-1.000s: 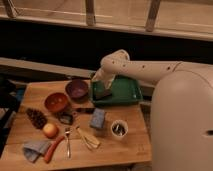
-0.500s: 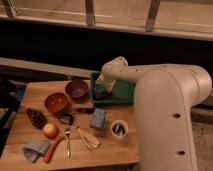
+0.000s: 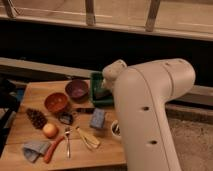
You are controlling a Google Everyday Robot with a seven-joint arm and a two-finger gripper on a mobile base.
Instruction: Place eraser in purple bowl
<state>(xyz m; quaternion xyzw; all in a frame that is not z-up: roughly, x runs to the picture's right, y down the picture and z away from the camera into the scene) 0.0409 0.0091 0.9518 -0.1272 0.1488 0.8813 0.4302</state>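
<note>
The purple bowl (image 3: 77,89) sits at the back of the wooden table (image 3: 30,95), just left of a green tray (image 3: 96,79). The eraser (image 3: 65,118), a small dark block, lies on the table in front of the orange-red bowl (image 3: 56,102). My gripper (image 3: 102,91) hangs as a pale shape over the green tray, right of the purple bowl and well behind the eraser. It appears open, with nothing seen in it. My bulky white arm (image 3: 150,110) hides the table's right side.
A thin black stick (image 3: 85,110), a blue-grey block (image 3: 97,119) and a small cup (image 3: 115,129) lie mid-table. Nearer the front are a pinecone-like lump (image 3: 36,118), a round fruit (image 3: 49,130), a fork (image 3: 67,141), a red stick (image 3: 54,149), a grey cloth (image 3: 34,149) and a yellow piece (image 3: 87,138).
My arm's body has swung left and closer to the camera, covering more of the table's right side. The gripper stays over the green tray. No object has moved.
</note>
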